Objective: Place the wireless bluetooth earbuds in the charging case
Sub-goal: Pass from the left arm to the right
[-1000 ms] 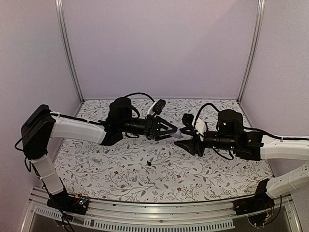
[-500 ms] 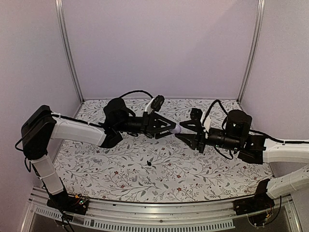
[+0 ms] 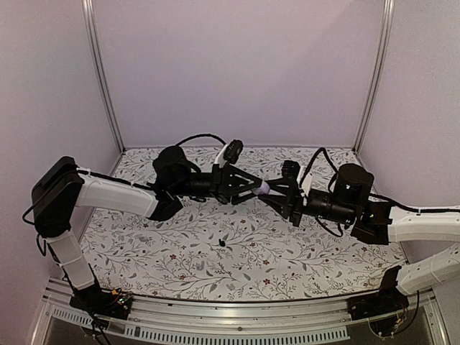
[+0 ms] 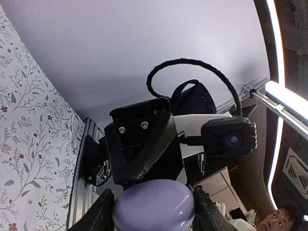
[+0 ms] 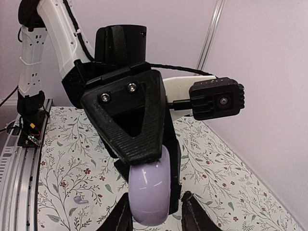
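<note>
Floral cloth (image 3: 180,267), left jaws clamped on lavender charging case (image 3: 263,188), right jaws flanking it, grip unclear

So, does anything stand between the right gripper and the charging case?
Nothing visible does. The left gripper holds the charging case in the air, and the right gripper has a finger on each side of its lavender end.

I am looking into a booth where a pale lavender back wall (image 3: 237,72) is filling the upper middle of the overhead view, with matching side walls closing in. Aluminium posts (image 3: 101,72) are running up the back corners. A white cloth (image 3: 180,251) printed with leaves and small red flowers is covering the table, and a ribbed metal rail (image 3: 230,313) is lying along its near edge.
</note>
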